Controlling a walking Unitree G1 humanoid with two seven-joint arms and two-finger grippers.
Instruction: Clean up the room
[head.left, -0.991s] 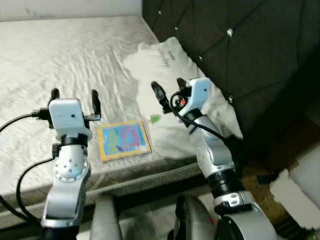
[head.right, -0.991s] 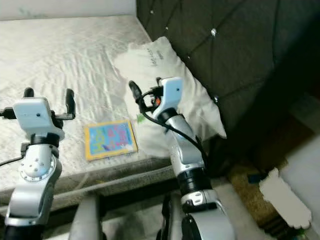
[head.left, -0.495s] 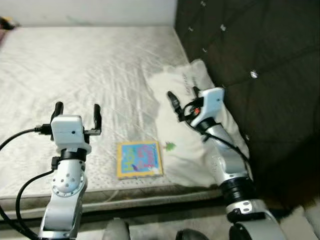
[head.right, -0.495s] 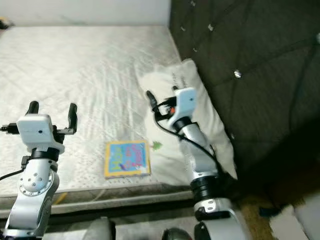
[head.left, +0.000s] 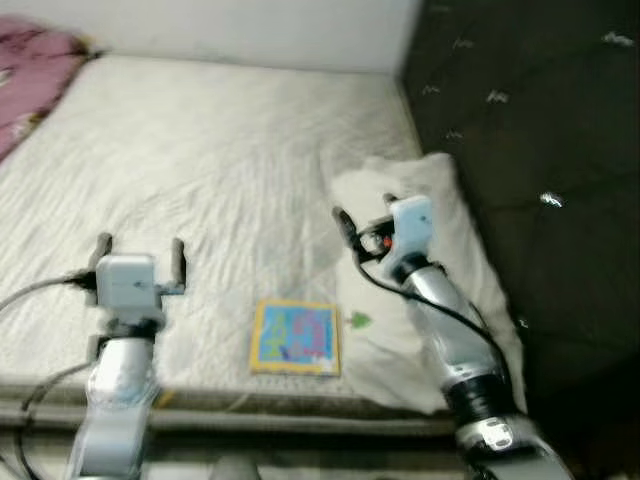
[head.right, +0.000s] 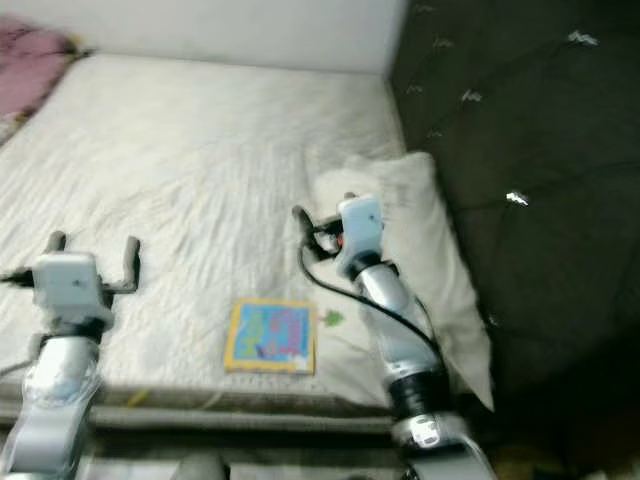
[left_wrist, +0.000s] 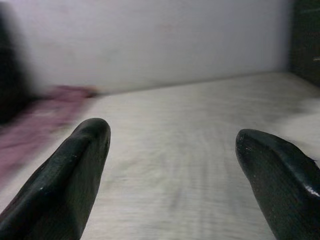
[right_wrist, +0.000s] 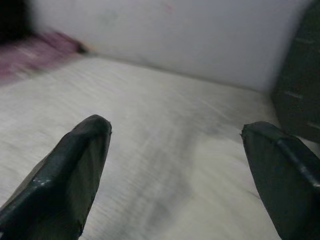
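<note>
1. A colourful book (head.left: 295, 336) lies flat near the bed's (head.left: 200, 150) front edge, just beside the white pillow (head.left: 440, 260).
2. Left end effector (head.left: 139, 256) and right end effector (head.left: 362, 212) hover to either side of it, both spread wide, empty.
3. It looks like the approach step; next, one must lower onto the book.

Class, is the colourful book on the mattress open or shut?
Shut: the book lies flat on the mattress, one cover facing up, no spread pages.
</note>
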